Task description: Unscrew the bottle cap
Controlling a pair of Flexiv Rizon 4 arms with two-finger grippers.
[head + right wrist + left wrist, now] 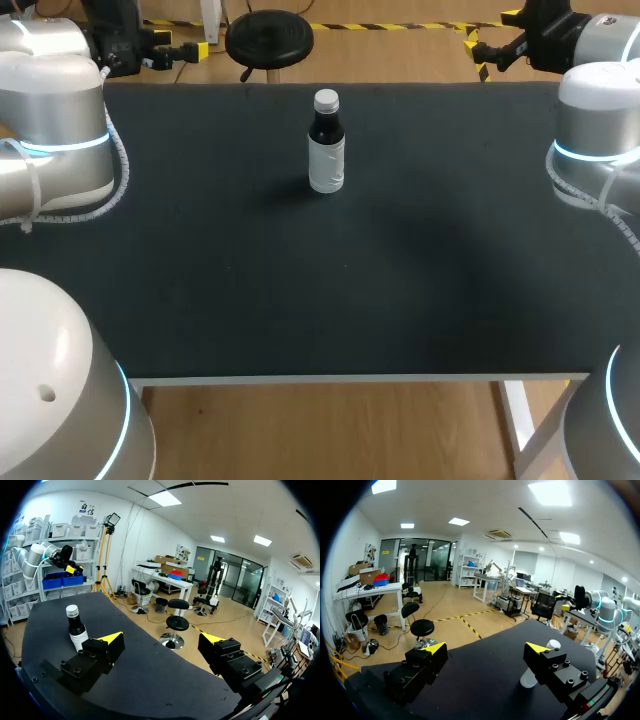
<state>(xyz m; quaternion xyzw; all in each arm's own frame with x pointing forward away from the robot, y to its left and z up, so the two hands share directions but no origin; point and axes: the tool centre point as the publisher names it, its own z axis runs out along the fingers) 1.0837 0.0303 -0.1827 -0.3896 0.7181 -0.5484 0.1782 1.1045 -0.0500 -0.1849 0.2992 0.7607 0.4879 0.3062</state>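
1. Bottle [326,155] stands upright on the counter [200,300], near the middle of its far side. Its cap [326,100] is on and nothing touches it.
2. The left hand [486,649] is open, its fingers wide apart with nothing between them. The right hand [161,639] is open and empty in the same way. Both hang well apart from the bottle, off the counter's far corners.
3. The bottle is tall, narrow and free-standing. A finger arriving off-centre would likely tip it or shove it along the dark surface.
4. Turning the cap with only 1 hand would probably spin the whole bottle. The other hand has to clamp the body, and the pale label looks smooth enough to slip.
5. The cap is small. A grip set too low would catch the neck, and one set too high could slide off the top.
6. With 2 arms closing on 1 slim target from opposite sides, the fingers could foul each other if both aim at the same height.
7. The head view alone fixes the bottle's place on the counter between the 2 arms, but it shows little of the finger gaps.
8. The left wrist view shows its open fingers plainly, yet 1 of them hides most of the bottle, so only the cap and part of the base show.
9. The right wrist view shows the bottle whole, just beyond and beside 1 of its fingers, with a dark upper part and a pale label.
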